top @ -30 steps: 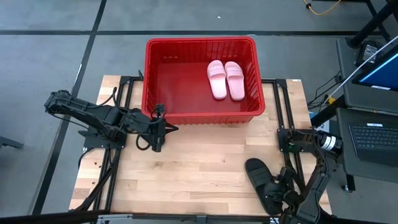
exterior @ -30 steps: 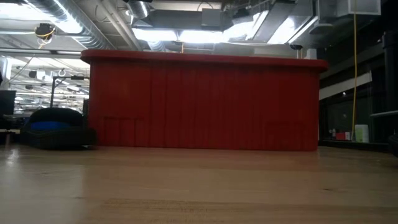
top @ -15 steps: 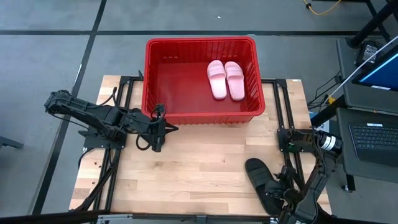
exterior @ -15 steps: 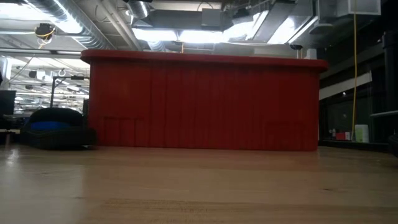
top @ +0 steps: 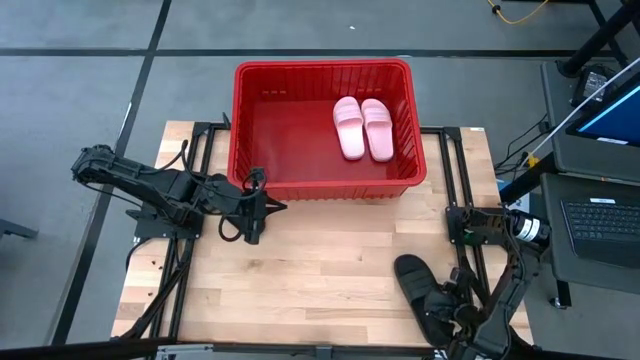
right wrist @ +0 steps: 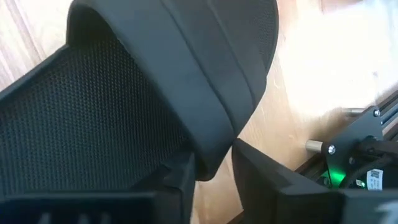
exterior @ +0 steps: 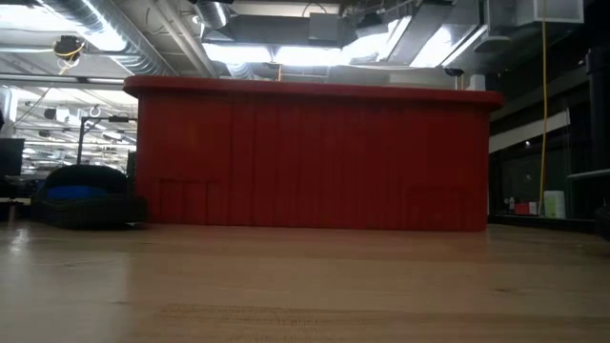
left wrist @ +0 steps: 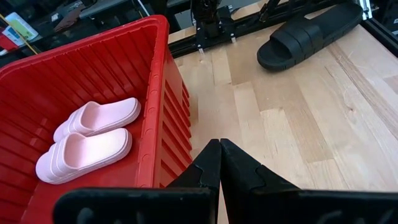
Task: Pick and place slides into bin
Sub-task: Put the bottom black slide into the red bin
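Two pink slides (top: pixel 362 128) already in the red bin (top: pixel 250 120) at twelve o'clock. One black slide (top: pixel 418 290) left at five o'clock, right gripper (right wrist: pixel 211 168) closing around its edge. Left gripper (left wrist: pixel 219 163) clenched, empty, near nine.

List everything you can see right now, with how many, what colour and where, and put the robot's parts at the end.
pink slides: two, pale pink, side by side inside the bin, toward its right end.
black slide: one in view, black, on the table near its front right corner.
bin: one, red, at the table's far edge.
table: one, light wood.
laptop: one, dark, right of the table.
left gripper: one, dark, shut, by the bin's front left corner.
right gripper: one, dark, fingers either side of the black slide's edge.
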